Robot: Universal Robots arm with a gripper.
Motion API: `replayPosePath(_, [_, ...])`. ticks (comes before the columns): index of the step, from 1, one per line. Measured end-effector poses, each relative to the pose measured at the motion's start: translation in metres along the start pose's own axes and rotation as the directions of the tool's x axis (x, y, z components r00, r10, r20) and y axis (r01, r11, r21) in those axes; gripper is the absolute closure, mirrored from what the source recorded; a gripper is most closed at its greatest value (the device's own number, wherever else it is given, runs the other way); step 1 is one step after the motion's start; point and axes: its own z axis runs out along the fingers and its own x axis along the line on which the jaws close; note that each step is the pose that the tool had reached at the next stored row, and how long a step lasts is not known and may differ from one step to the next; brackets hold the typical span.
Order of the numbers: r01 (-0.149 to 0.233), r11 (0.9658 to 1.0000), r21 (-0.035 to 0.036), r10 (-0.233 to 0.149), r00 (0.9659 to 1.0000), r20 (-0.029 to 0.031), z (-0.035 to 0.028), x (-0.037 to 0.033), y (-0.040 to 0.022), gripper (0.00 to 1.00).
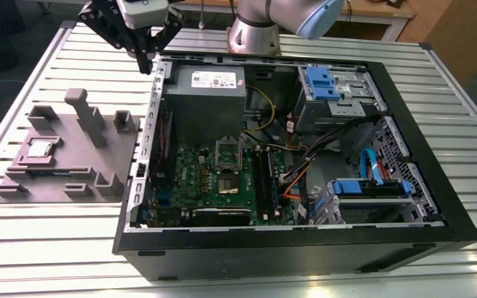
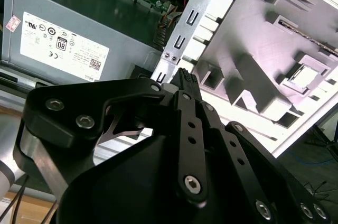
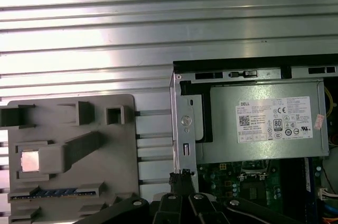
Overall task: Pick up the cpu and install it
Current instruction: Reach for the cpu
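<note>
Table [image 1: 56, 248]: cpu [image 1: 40, 149] (jig [image 1: 77, 162]) far frm gripper [image 1: 146, 67]

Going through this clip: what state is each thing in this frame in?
Small square silver-topped cpu: lying flat in grey plastic fixture tray, ungripped.
Black gripper: shut, empty, near the case's corner.
Black computer case: on its side, panel off, green motherboard exposed.
Square socket: empty.
</note>
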Motion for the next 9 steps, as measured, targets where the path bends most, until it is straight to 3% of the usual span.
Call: replayPosePath(9, [0.0,1.0,0.0,0.0,1.0,0.0,0.0005,0.0024,-0.0002,0.9])
